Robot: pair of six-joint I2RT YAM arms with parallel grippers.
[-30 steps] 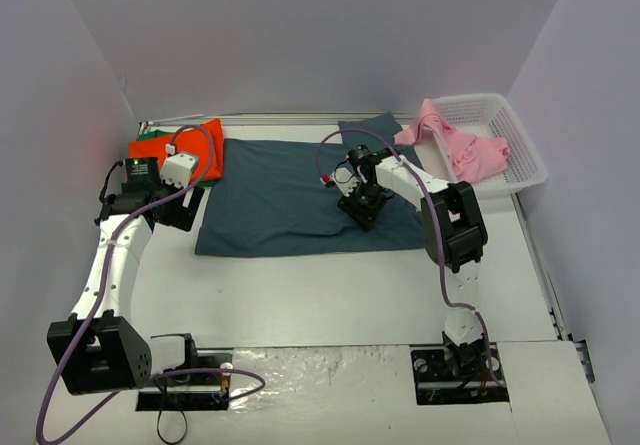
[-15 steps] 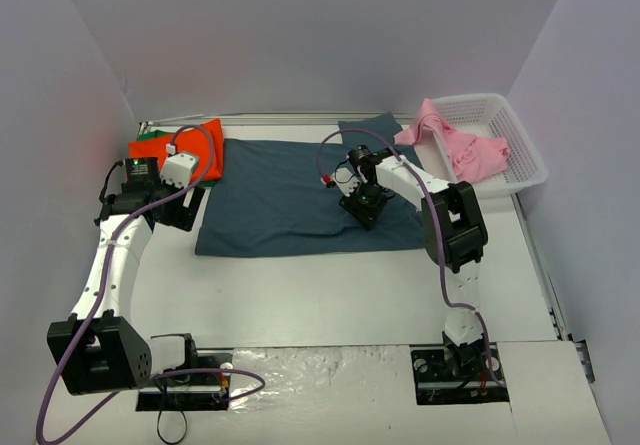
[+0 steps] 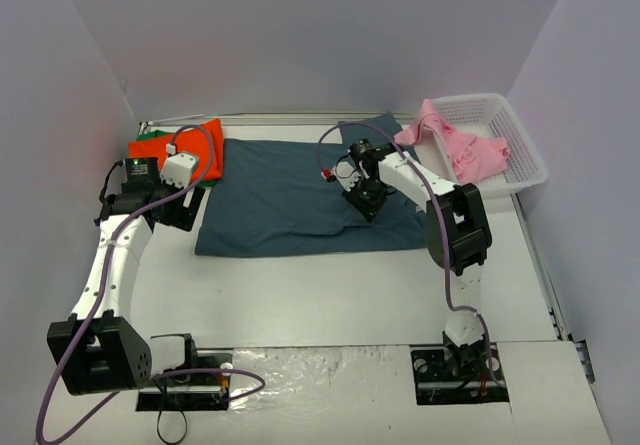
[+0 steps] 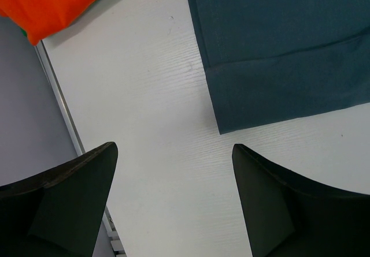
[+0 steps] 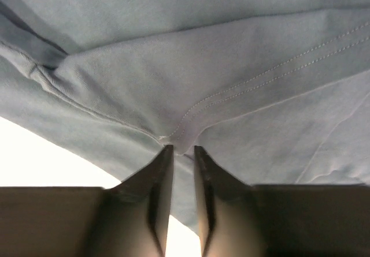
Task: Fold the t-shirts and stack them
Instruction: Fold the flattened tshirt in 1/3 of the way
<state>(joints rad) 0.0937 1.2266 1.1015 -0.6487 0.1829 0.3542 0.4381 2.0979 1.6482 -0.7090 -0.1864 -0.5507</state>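
The dark slate-blue t-shirt (image 3: 280,200) lies spread flat across the middle of the table. My right gripper (image 3: 366,198) is on its right part, shut on a pinched fold at a stitched seam (image 5: 182,148) of the cloth (image 5: 202,66). My left gripper (image 3: 185,210) hovers open over bare table just off the shirt's near left corner (image 4: 277,49), nothing between its fingers (image 4: 173,149). The orange-red t-shirt (image 3: 190,145) lies folded at the back left on the green one (image 3: 148,136). The pink t-shirt (image 3: 465,145) hangs out of the basket.
A white lattice basket (image 3: 525,155) stands at the back right against the wall. A metal rail (image 4: 60,107) runs along the table's left edge beside the left wall. White table shows in front of the blue shirt.
The right gripper's jaws have closed in on the blue cloth and it has shifted slightly toward the back. The left arm has not moved.
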